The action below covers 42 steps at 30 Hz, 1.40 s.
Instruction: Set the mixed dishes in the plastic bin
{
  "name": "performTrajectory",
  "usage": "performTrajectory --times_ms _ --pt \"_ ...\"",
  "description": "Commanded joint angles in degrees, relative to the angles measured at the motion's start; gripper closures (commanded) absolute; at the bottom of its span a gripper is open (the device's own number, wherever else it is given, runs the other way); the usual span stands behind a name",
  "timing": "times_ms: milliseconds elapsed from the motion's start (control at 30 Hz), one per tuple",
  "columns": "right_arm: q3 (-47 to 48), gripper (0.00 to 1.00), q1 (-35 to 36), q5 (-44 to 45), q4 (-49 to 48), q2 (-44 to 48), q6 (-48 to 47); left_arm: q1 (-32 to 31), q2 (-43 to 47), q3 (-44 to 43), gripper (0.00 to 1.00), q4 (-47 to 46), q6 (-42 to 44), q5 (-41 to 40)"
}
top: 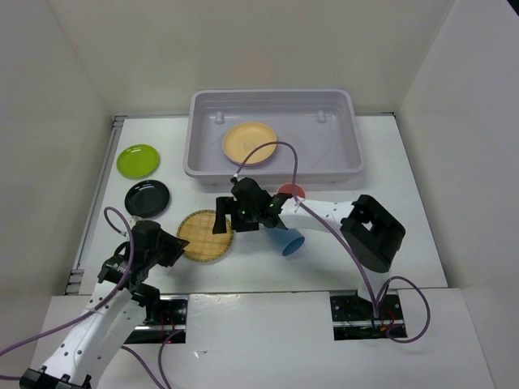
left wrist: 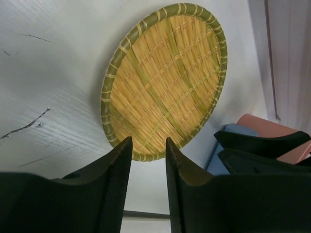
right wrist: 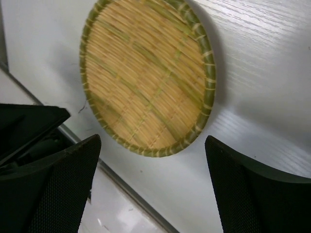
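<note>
Top external view: the plastic bin (top: 272, 95) sits at 12 o'clock on the table (top: 405, 162), with the orange-yellow plate (top: 250, 142) lying inside it. The woven tan plate (top: 203, 241) is out on the table, roughly 7 o'clock from the bin. The right claw (right wrist: 151, 141) hangs right over it, spread wide, nothing in it. The left claw (left wrist: 148, 143) is at the plate's 8 o'clock edge, fingers parted just a little, gripping nothing. The blue cup (top: 285, 241) is at the plate's 3 o'clock, and the salmon-red cup (top: 290, 191) is at 12 o'clock from that. The lime green plate (top: 138, 160) and black plate (top: 147, 197) sit off around the bin's 8 to 9 o'clock.
</note>
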<state>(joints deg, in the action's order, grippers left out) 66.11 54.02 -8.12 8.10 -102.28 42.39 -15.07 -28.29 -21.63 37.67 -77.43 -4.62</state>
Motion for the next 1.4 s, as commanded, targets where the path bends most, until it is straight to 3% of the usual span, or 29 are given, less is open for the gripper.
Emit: performTrajectory --times_ms 0,300,1000,1267,1367 --pt "-0.54 0.09 0.56 3.02 -5.81 -1.95 2.25 0.39 0.09 -0.08 0.58 0.65 -0.62 -1.71" --pt "-2.39 0.1 0.56 4.86 -9.86 -4.42 5.24 0.39 -2.38 1.67 0.43 -0.66 -0.09 -1.71" --pt "-5.37 0.13 0.56 2.67 -16.1 -8.29 8.41 0.92 -17.32 -1.75 0.42 -4.62 4.3 -2.32" --pt "-5.37 0.22 0.56 0.82 -17.85 -9.34 8.94 0.92 -19.43 -2.37 0.59 -6.38 4.3 -2.84" --pt "-5.37 0.31 0.56 0.3 -17.85 -9.34 9.46 0.92 -19.95 -2.37 0.68 -6.91 4.3 -2.85"
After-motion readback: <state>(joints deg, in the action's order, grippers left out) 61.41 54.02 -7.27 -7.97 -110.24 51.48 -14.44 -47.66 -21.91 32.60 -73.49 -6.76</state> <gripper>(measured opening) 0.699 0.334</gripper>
